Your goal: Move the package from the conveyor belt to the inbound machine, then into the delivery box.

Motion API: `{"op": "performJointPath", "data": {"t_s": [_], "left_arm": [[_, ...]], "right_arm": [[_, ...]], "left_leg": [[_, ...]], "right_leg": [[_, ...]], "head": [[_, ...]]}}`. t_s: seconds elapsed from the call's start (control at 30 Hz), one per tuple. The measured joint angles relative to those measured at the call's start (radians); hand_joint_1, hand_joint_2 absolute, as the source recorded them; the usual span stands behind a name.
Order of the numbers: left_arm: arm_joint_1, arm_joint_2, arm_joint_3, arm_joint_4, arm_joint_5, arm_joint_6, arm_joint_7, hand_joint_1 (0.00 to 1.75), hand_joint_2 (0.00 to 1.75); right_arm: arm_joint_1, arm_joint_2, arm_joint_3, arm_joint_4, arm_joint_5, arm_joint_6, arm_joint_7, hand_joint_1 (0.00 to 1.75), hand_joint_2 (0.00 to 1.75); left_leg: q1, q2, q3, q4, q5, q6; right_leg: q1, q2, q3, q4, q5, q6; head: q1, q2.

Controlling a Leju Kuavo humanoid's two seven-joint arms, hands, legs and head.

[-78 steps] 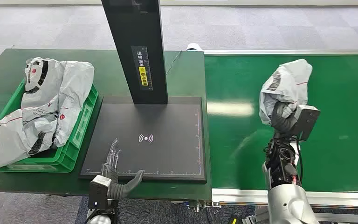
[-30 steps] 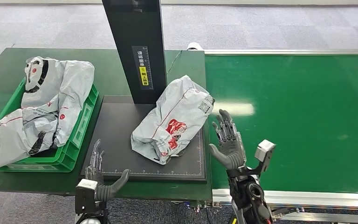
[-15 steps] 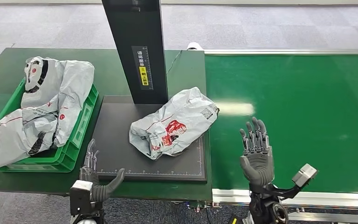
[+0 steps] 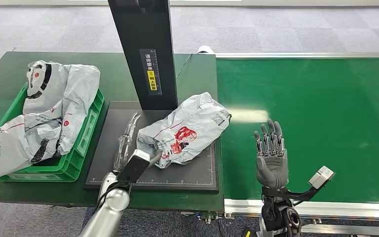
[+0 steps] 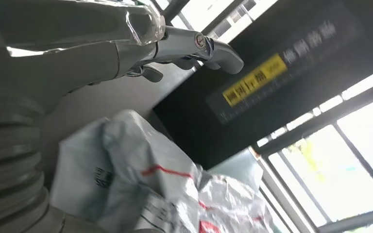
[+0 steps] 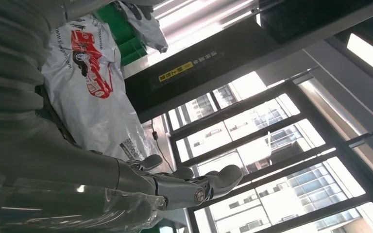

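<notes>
Presently, bagged parcels (image 4: 44,113) are noted in the green delivery box (image 4: 86,136) at the table's left edge, the left hand (image 4: 128,140) is held open-fingered beside the package (image 4: 185,131) lying on the inbound machine (image 4: 123,170), and the right hand (image 4: 271,155) is raised empty, fingers spread, over the conveyor belt's (image 4: 335,108) near edge.

right hand (image 6: 126,184) with fingers (image 6: 213,180) outstretched, grey package (image 6: 92,92) beyond, perhaps just beside a green box (image 6: 126,43)
</notes>
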Motion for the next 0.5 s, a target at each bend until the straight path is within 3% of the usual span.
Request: {"op": "performJointPath", "data": {"t_s": [0.23,0.5], "left_arm": [[-0.221,-0.017,-0.103,0.296,-0.092,-0.002,0.079,0.0,1.75],[-0.314,-0.04,-0.219,0.495,-0.171,-0.073,0.153,0.0,1.75]], "right_arm": [[-0.034,0.003,0.002,0.051,-0.019,-0.008,0.014,0.0,1.75],[-0.037,0.005,0.001,0.062,-0.046,-0.017,0.02,0.0,1.75]], "left_leg": [[0.0,0.0,-0.002,0.0,0.0,0.0],[0.0,0.0,-0.003,0.0,0.0,0.0]], "right_leg": [[0.0,0.0,-0.002,0.0,0.0,0.0],[0.0,0.0,-0.003,0.0,0.0,0.0]], "head": [[0.0,0.0],[0.0,0.0]]}}
